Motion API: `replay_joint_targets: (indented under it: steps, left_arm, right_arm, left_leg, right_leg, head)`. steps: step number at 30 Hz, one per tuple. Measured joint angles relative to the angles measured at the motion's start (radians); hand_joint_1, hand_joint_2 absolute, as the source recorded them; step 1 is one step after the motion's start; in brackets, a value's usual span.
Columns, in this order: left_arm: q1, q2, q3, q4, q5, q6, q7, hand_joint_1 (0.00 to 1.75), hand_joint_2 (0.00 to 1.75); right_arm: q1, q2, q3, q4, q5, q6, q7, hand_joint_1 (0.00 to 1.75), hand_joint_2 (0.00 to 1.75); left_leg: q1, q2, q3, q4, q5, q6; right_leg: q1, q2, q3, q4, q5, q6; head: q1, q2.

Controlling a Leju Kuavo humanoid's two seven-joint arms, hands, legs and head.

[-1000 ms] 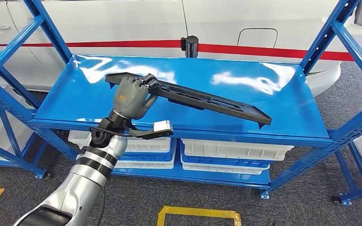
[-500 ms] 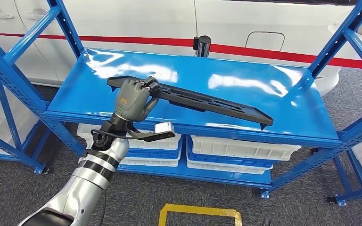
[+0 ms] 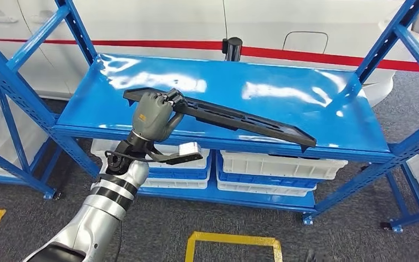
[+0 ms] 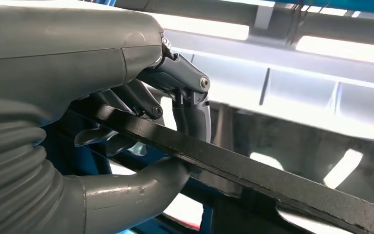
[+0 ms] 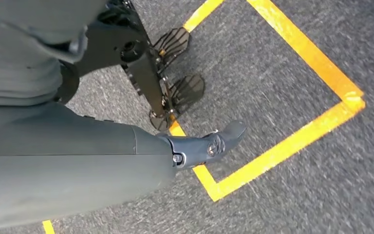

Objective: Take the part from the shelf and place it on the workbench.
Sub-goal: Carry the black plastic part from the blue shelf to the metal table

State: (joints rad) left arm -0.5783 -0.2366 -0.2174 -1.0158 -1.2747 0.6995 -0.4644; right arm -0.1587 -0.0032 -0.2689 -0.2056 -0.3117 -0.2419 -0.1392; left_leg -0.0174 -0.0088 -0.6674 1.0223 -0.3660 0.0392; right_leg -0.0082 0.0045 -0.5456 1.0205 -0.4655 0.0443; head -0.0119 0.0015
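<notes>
Over the blue shelf: part gripped by left hand

From the head view: left hand [image 3: 151, 114] clasping long black part [image 3: 234, 118] near one end, above the shelf [image 3: 283, 95].
At left wrist: fingers [image 4: 195, 109] wrapped round the bar.
At right wrist: right hand [image 5: 126, 161] hanging over grey floor [image 5: 292, 73], one finger extended, holding nothing.
</notes>
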Motion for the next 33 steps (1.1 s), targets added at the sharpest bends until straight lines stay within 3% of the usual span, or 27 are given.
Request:
replay_joint_targets:
  steps: [2,4,6,8,9,10,12,13,15,17,18,19,20,22,23,25,27,28,30,32,33]
  left_arm:
    - [0.000,-0.001,0.000,-0.001,0.000,0.000,-0.001,1.75,1.75]
    - [0.001,-0.003,0.000,-0.004,0.000,0.000,-0.002,1.75,1.75]
    - [0.006,-0.003,0.004,-0.008,0.000,0.000,-0.004,1.75,1.75]
    - [0.013,-0.003,0.009,-0.008,0.001,0.000,-0.006,1.75,1.75]
    - [0.016,-0.004,0.010,-0.008,0.001,0.000,-0.006,1.75,1.75]
    - [0.016,-0.004,0.011,-0.008,0.001,0.000,-0.006,1.75,1.75]
    - [0.016,-0.006,0.011,-0.008,0.001,0.000,-0.006,1.75,1.75]
    - [0.015,-0.007,0.012,-0.008,0.001,0.000,-0.006,1.75,1.75]
    - [0.015,-0.008,0.012,-0.008,0.002,0.000,-0.006,1.75,1.75]
    - [0.018,-0.008,0.013,-0.008,0.005,0.000,-0.008,1.75,1.75]
    - [0.020,-0.008,0.014,-0.008,0.007,0.000,-0.009,1.75,1.75]
    - [0.021,-0.008,0.014,-0.008,0.008,0.000,-0.009,1.75,1.75]
    - [0.021,-0.008,0.014,-0.008,0.008,0.000,-0.010,1.75,1.75]
    - [0.021,-0.008,0.015,-0.008,0.009,0.000,-0.010,1.75,1.75]
    - [0.021,-0.008,0.015,-0.008,0.009,0.000,-0.010,1.75,1.75]
    - [0.021,-0.008,0.016,-0.008,0.010,0.000,-0.010,1.75,1.75]
    - [0.020,-0.009,0.017,-0.008,0.010,0.000,-0.011,1.75,1.75]
    - [0.020,-0.008,0.017,-0.008,0.011,0.000,-0.012,1.75,1.75]
    - [0.021,-0.007,0.018,-0.008,0.011,0.000,-0.012,1.75,1.75]
    - [0.023,-0.006,0.019,-0.008,0.011,0.000,-0.012,1.75,1.75]
    - [0.024,-0.006,0.020,-0.008,0.011,0.000,-0.012,1.75,1.75]
  right_arm:
    - [0.000,0.000,0.000,0.000,0.000,0.000,0.000,0.00,0.00]
    - [0.000,0.000,0.000,0.000,0.000,0.000,0.000,0.00,0.00]
    - [0.001,0.000,0.000,0.000,0.000,0.000,0.000,0.00,0.00]
    - [0.001,0.000,0.000,0.000,0.000,0.000,0.000,0.00,0.00]
    - [0.001,0.000,-0.001,0.000,0.000,0.000,0.000,0.00,0.00]
    - [0.000,0.000,-0.002,0.000,0.000,0.000,0.000,0.00,0.00]
    - [0.001,0.001,-0.004,0.000,0.000,0.000,0.000,0.00,0.00]
    - [0.001,0.002,-0.005,0.000,0.001,0.000,0.000,0.00,0.00]
    - [0.001,0.003,-0.006,0.000,0.002,0.000,0.001,0.00,0.00]
    - [0.001,0.004,-0.007,0.000,0.005,0.000,0.002,0.00,0.00]
    - [0.001,0.004,-0.007,0.000,0.006,-0.001,0.002,0.00,0.00]
    - [0.001,0.004,-0.007,0.000,0.006,-0.001,0.002,0.00,0.00]
    - [0.000,0.004,-0.007,0.000,0.007,-0.001,0.002,0.00,0.00]
    - [-0.003,0.003,-0.007,0.000,0.008,-0.001,0.002,0.00,0.00]
    - [-0.005,0.002,-0.007,0.000,0.009,-0.001,0.002,0.00,0.00]
    - [-0.007,0.001,-0.007,0.000,0.009,-0.002,0.002,0.00,0.00]
    - [-0.007,0.001,-0.008,0.000,0.009,-0.003,0.002,0.00,0.00]
    - [-0.008,0.002,-0.008,0.000,0.009,-0.003,0.002,0.00,0.00]
    - [-0.007,0.003,-0.008,0.000,0.009,-0.003,0.002,0.00,0.00]
    - [-0.006,0.004,-0.008,0.000,0.009,-0.003,0.002,0.00,0.00]
    - [-0.005,0.004,-0.008,0.000,0.009,-0.003,0.002,0.00,0.00]
  left_leg:
    - [0.001,0.000,0.000,-0.001,0.003,-0.004]
    - [0.002,-0.001,-0.003,0.000,0.007,-0.015]
    - [0.015,0.001,-0.039,0.112,-0.070,-0.041]
    - [0.034,-0.002,0.006,0.125,-0.119,-0.066]
    - [0.039,-0.005,0.046,0.081,-0.106,-0.068]
    - [0.038,-0.009,0.079,0.026,-0.092,-0.062]
    - [0.036,-0.009,0.069,0.020,-0.081,-0.038]
    - [0.035,-0.008,0.063,0.016,-0.073,-0.025]
    - [0.033,-0.007,0.046,0.013,-0.058,-0.006]
    - [0.027,-0.007,0.024,0.013,-0.041,0.003]
    - [0.024,-0.007,0.013,0.013,-0.033,0.004]
    - [0.021,-0.007,0.002,0.013,-0.025,0.004]
    - [0.018,-0.007,-0.007,0.013,-0.016,0.004]
    - [0.015,-0.007,-0.021,0.013,-0.001,0.000]
    - [0.014,-0.006,-0.024,0.012,0.006,-0.005]
    - [0.014,-0.004,-0.025,0.006,0.021,-0.017]
    - [0.015,-0.003,-0.027,-0.002,0.031,-0.029]
    - [0.016,-0.002,-0.034,0.007,0.016,-0.035]
    - [0.020,0.000,-0.063,0.082,-0.057,-0.046]
    - [0.026,0.001,-0.101,0.214,-0.142,-0.059]
    - [0.029,0.002,-0.109,0.259,-0.162,-0.065]
  right_leg:
    - [0.001,0.000,-0.004,-0.004,0.002,-0.003]
    - [-0.002,0.000,-0.009,-0.013,0.008,-0.013]
    - [-0.016,-0.003,-0.026,-0.021,0.030,-0.027]
    - [-0.027,-0.005,-0.056,-0.016,0.057,-0.017]
    - [-0.029,-0.004,-0.068,-0.012,0.067,-0.004]
    - [-0.029,-0.004,-0.073,-0.012,0.074,0.008]
    - [-0.032,-0.004,-0.084,-0.012,0.075,0.021]
    - [-0.033,-0.004,-0.095,0.006,0.060,0.022]
    - [-0.032,-0.004,-0.142,0.110,-0.003,0.012]
    - [-0.027,-0.004,-0.190,0.246,-0.068,0.006]
    - [-0.024,-0.004,-0.194,0.277,-0.080,0.008]
    - [-0.021,-0.004,-0.178,0.268,-0.077,0.012]
    - [-0.018,-0.004,-0.140,0.219,-0.062,0.014]
    - [-0.007,-0.005,-0.039,0.077,-0.038,0.008]
    - [-0.002,-0.005,-0.006,0.025,-0.030,0.002]
    - [0.006,-0.005,0.007,-0.008,-0.024,-0.009]
    - [0.000,-0.005,-0.001,-0.019,-0.006,-0.021]
    - [-0.005,-0.006,-0.003,-0.024,0.004,-0.029]
    - [-0.015,-0.008,-0.011,-0.030,0.025,-0.041]
    - [-0.015,-0.009,-0.030,-0.030,0.041,-0.044]
    - [-0.015,-0.009,-0.040,-0.029,0.048,-0.042]
  head:
    - [0.000,0.000]
    - [0.001,0.000]
    - [0.000,0.000]
    - [-0.003,0.000]
    - [-0.004,0.000]
    - [-0.003,0.000]
    - [-0.002,0.000]
    - [0.000,0.000]
    - [0.004,0.000]
    - [0.006,0.000]
    - [0.006,0.000]
    - [0.006,0.000]
    - [0.006,0.000]
    - [0.006,0.000]
    - [0.005,0.000]
    - [0.005,0.000]
    - [0.007,0.000]
    - [0.006,0.000]
    - [0.004,0.000]
    - [0.002,0.000]
    - [0.002,0.000]
